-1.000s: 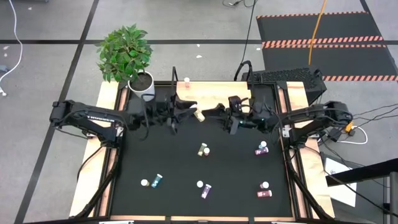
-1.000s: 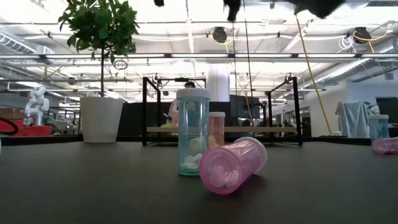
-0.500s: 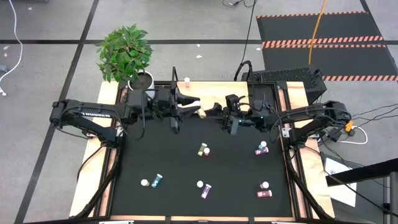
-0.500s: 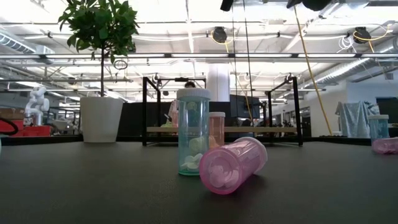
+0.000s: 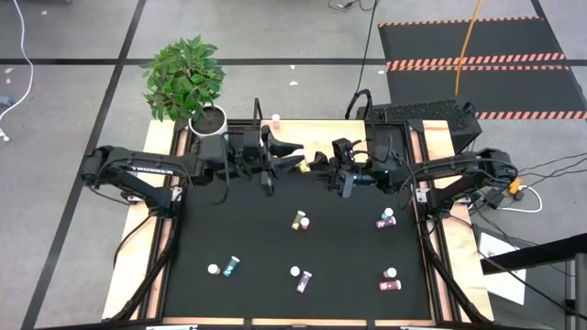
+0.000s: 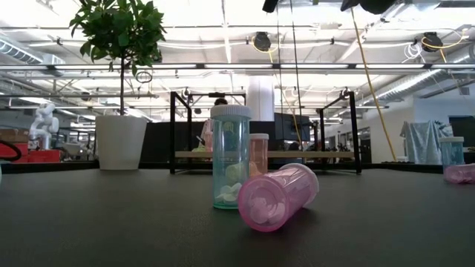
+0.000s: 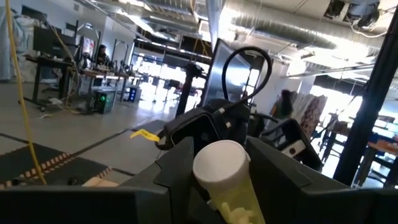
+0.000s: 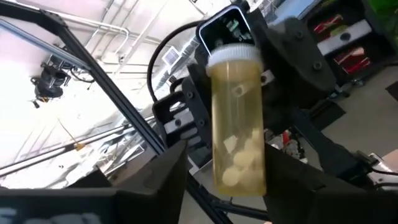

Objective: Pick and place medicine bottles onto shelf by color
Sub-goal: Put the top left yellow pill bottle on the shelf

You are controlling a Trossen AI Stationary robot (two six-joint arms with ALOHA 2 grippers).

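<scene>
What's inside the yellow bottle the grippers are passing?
The yellow bottle holds pale pills, piled toward the end away from its white cap. The right gripper's fingers are on either side of that end.

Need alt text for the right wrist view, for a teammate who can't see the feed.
A clear yellow medicine bottle with a white cap, pale pills visible inside, stands between the right gripper's dark jaws. The left gripper's dark body sits just behind the cap. Black frame bars and a bright ceiling fill the background.

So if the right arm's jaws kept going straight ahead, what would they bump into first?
Probably the yellow bottle between them, then the left gripper right behind it; the exact gap is hard to judge.
</scene>
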